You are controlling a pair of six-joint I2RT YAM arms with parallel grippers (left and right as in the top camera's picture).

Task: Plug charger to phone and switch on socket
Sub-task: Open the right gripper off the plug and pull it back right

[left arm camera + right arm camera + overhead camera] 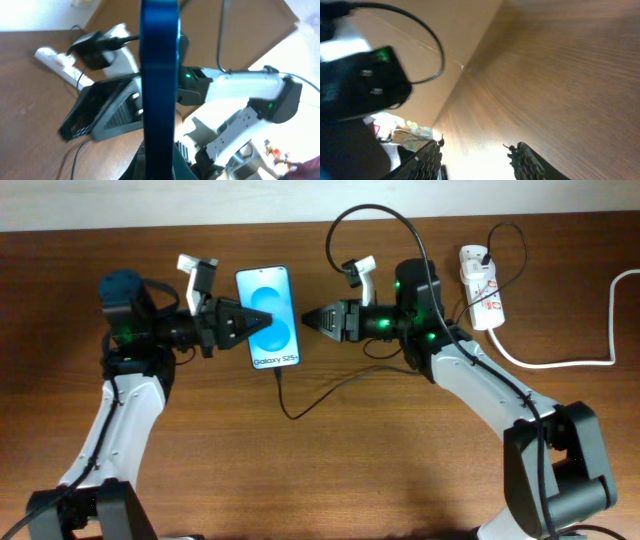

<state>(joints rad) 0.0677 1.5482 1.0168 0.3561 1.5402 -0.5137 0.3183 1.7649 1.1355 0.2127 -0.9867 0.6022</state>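
Left gripper (255, 322) is pinching phone (270, 288), charger (281, 393) seemingly plugged in; right gripper (306, 319) is hanging spread and empty; socket (482, 286) is awaiting switching.

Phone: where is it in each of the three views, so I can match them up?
Overhead: phone, upper middle, screen up.
Left wrist: the blue vertical band down the centre, phone seen edge-on.
Right wrist: not in view, only table, gripper fingers and part of the other arm.
Shared landmark: white power strip, far right overhead, upper left in the left wrist view.
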